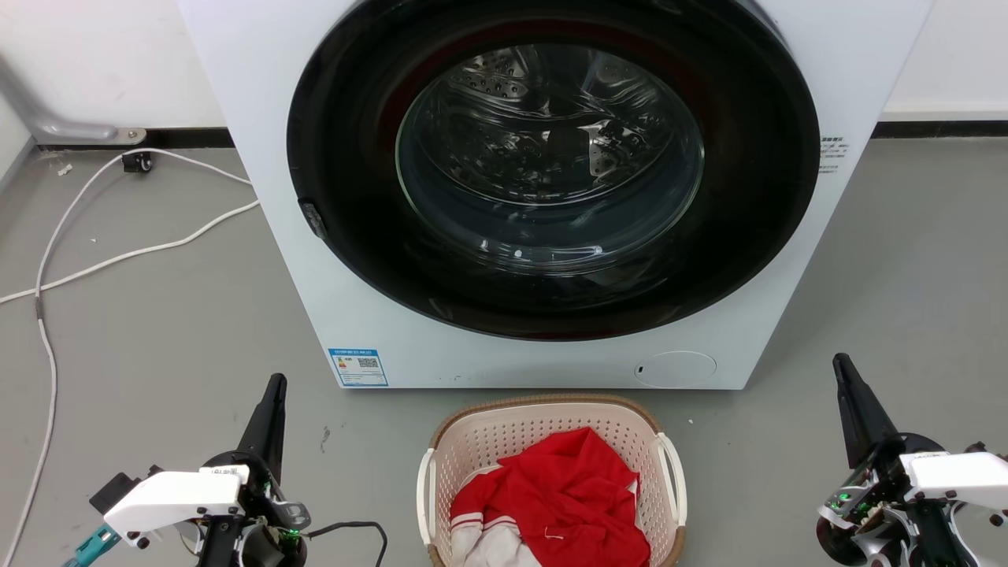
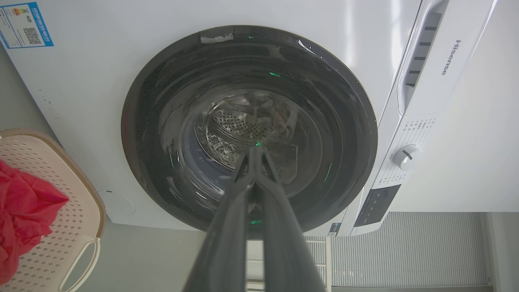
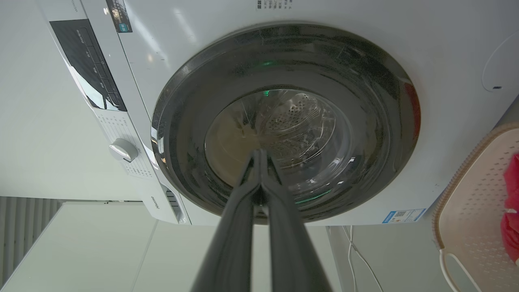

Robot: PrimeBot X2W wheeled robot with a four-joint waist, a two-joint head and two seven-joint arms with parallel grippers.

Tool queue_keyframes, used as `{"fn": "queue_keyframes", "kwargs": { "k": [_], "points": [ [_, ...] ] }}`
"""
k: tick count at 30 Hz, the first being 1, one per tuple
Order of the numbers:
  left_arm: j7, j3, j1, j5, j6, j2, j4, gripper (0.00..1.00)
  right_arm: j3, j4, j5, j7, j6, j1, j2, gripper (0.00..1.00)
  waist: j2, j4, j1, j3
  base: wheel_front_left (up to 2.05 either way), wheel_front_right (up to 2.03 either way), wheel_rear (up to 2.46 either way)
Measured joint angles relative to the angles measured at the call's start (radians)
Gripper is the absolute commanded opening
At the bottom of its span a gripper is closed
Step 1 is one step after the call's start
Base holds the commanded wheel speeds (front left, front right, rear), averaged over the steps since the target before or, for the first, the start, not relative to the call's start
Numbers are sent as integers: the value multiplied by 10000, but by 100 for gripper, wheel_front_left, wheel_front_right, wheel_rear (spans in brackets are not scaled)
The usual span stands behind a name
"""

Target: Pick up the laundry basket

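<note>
The laundry basket [image 1: 504,429] is cream perforated plastic with a brown woven-look rim and white side handles. It stands on the floor at the bottom centre of the head view, just in front of the washer, with red and white cloth [image 1: 567,492] inside. My left gripper [image 1: 274,387] is shut, well left of the basket and apart from it. My right gripper [image 1: 841,364] is shut too, well to the right. The basket [image 2: 69,207] edges into the left wrist view, and the basket [image 3: 470,211] into the right wrist view. Each wrist view shows its own gripper [image 2: 256,151] [image 3: 259,153] shut on nothing.
A white front-loading washer [image 1: 315,260] with a closed dark round door [image 1: 551,165] stands right behind the basket. White cables [image 1: 118,256] trail over the grey floor at the left. Bare floor lies on both sides of the basket.
</note>
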Motion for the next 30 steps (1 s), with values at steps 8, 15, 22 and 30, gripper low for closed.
{"fn": "queue_keyframes", "kwargs": {
  "k": [8,15,22,30],
  "points": [
    [4,12,-1,4,0,-12,2,0,-12,2,-10,4,0,0,10,0,0,0,0,0,0,0,0],
    [10,21,0,13,2,-21,12,100,-21,12,-10,23,0,1,13,100,0,0,0,0,0,0,0],
    [-194,-211,249,0,13,-81,127,100,119,109,-12,-157,0,302,35,100,0,-1,0,1,0,0,0],
    [-629,-688,249,640,13,-86,-259,100,397,-207,-746,-606,0,453,21,100,0,-8,0,-2,0,0,0]
  ]
}}
